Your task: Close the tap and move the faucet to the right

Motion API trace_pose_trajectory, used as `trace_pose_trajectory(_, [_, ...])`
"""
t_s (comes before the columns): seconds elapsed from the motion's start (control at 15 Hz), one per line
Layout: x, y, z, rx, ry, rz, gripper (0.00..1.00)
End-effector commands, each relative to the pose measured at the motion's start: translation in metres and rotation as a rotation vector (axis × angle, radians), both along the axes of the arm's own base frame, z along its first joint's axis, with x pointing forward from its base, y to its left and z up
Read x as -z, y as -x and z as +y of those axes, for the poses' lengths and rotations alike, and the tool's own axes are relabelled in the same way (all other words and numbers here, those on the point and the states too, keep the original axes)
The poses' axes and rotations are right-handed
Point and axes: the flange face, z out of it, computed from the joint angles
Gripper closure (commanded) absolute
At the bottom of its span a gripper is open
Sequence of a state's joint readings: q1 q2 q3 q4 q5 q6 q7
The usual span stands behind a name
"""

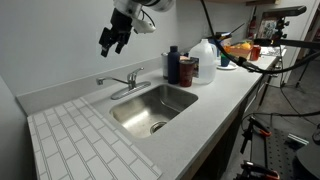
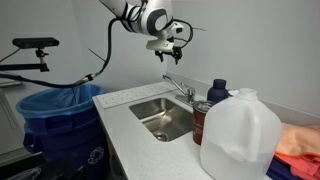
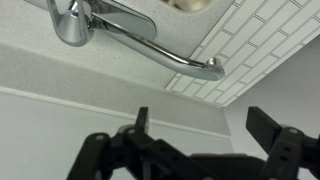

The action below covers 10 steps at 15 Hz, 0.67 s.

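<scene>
A: Where was the tap (image 3: 125, 13)?
B: On top of the chrome mixer body (image 3: 70, 22), at the back rim of the sink (image 1: 140, 108). In the wrist view its lever lay just beside the root of the spout. Couldn't tell whether water ran.
A: And the faucet (image 3: 160, 52)?
B: It pointed away from the basin. The spout ran over the back strip of the counter (image 1: 225, 95), with its tip near the edge of the tiled drainboard (image 1: 80, 135).
A: Gripper (image 1: 109, 47)?
B: It hung above the mixer, well apart from it, touching nothing. The fingers (image 3: 265, 130) were spread wide with nothing between them. The wrist camera looked down on the spout and the mixer body.
A: What else was on the counter?
B: A dark blue bottle (image 1: 172, 62), a brown jar (image 1: 187, 70) and a white jug (image 1: 205, 55) stood grouped just beside the sink, on the side away from the tiles. The bottle and jar looked like they touched; the jug was near them. A blue bin (image 2: 60, 115) stood at the counter's end.
</scene>
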State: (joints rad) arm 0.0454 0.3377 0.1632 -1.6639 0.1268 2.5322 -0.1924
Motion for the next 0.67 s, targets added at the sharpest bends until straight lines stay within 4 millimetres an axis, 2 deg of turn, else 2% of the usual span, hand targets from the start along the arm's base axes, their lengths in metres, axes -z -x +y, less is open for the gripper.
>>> trace_pose_trajectory(0.0, [-0.001,0.000,0.001,0.001,0.001,0.000,0.00])
trace_pose_trajectory(0.13, [0.000,0.000,0.001,0.001,0.001,0.001,0.00])
trace_pose_trajectory(0.6, [0.028,-0.027,0.017,-0.062,-0.065,-0.011,0.00])
